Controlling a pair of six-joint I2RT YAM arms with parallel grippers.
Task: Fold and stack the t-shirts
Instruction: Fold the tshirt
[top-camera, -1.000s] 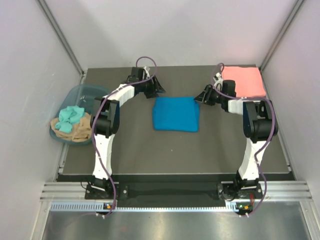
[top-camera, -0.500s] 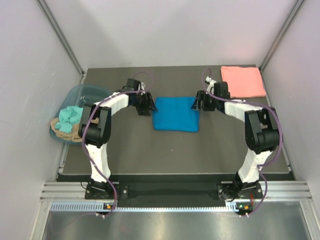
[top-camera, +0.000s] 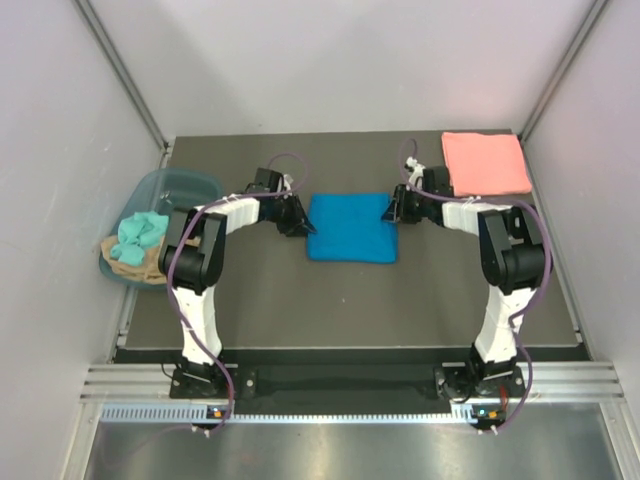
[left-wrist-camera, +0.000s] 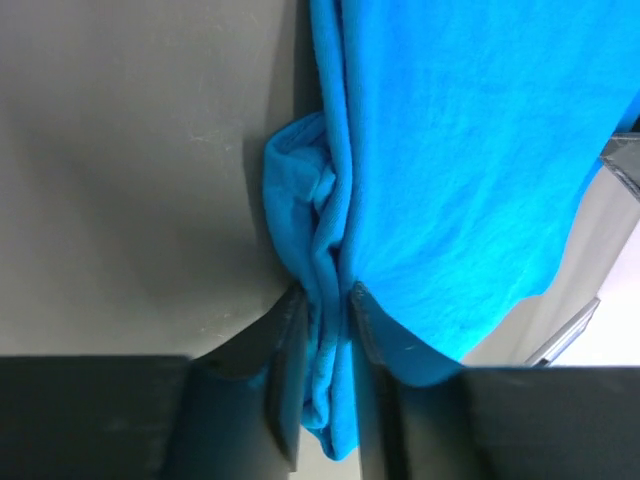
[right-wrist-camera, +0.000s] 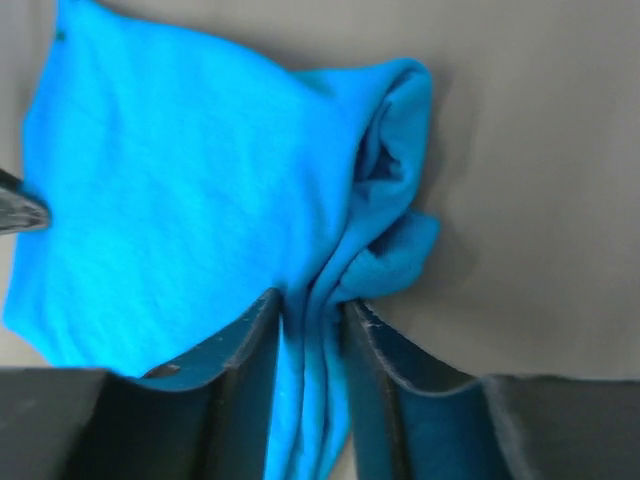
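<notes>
Two grips | left end effector (left-wrist-camera: 325, 305) clamped on blue t-shirt (top-camera: 350, 235) edge | right end effector (right-wrist-camera: 312, 315) clamped on opposite edge

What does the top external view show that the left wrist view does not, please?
Only the top view shows the pink t-shirt at the far right corner and the tub of cloths. Only the left wrist view shows the left gripper pinching a bunched edge. Both show the blue t-shirt on the dark table.
</notes>
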